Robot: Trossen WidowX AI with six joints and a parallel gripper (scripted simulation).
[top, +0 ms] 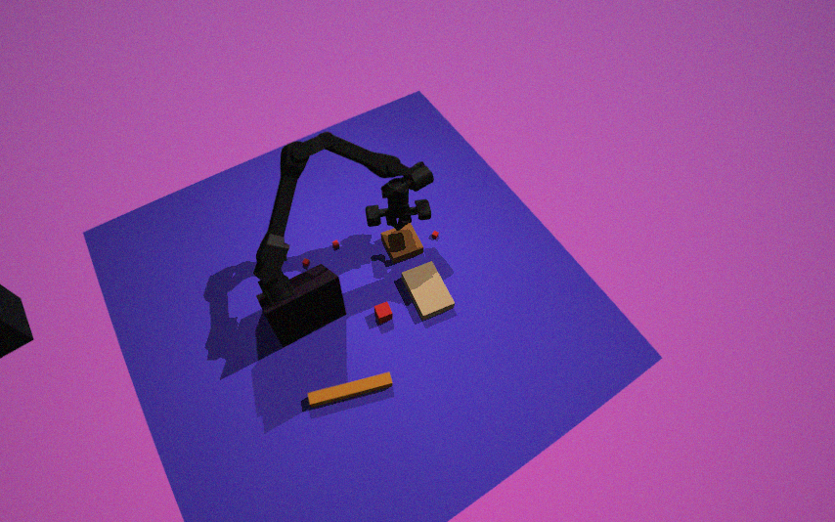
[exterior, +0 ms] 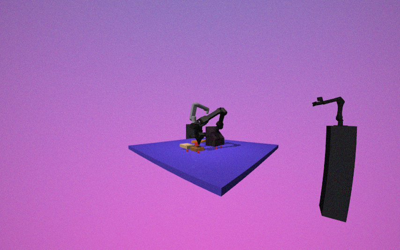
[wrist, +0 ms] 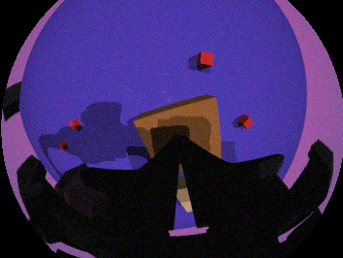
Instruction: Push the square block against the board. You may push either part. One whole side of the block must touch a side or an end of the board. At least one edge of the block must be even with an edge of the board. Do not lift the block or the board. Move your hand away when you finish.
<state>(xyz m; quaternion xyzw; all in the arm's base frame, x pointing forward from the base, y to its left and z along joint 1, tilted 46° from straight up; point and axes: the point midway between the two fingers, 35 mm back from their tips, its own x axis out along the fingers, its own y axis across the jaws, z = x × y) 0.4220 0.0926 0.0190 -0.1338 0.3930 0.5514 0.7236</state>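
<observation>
Square block [top: 411, 247] [exterior: 196, 149] [wrist: 205, 109]: orange-brown, flat; placed right of centre in the top view, beneath the closed, empty gripper [top: 399, 226] [exterior: 199, 144] [wrist: 178, 138]. Board [top: 434, 293] [exterior: 185, 145] [wrist: 185, 198]: tan, rectangular, set apart below.

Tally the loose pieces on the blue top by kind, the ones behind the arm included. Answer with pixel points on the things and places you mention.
Small red cubes [top: 335, 243] [exterior: 198, 151] [wrist: 205, 59]: 4
Big red cube [top: 382, 312] [exterior: 196, 143]: 1
Square block [top: 411, 244] [exterior: 196, 149] [wrist: 203, 112]: 1
Tan board [top: 432, 294] [exterior: 185, 145] [wrist: 183, 195]: 1
Orange bar [top: 349, 388] [exterior: 194, 142]: 1
Total: 8
</observation>
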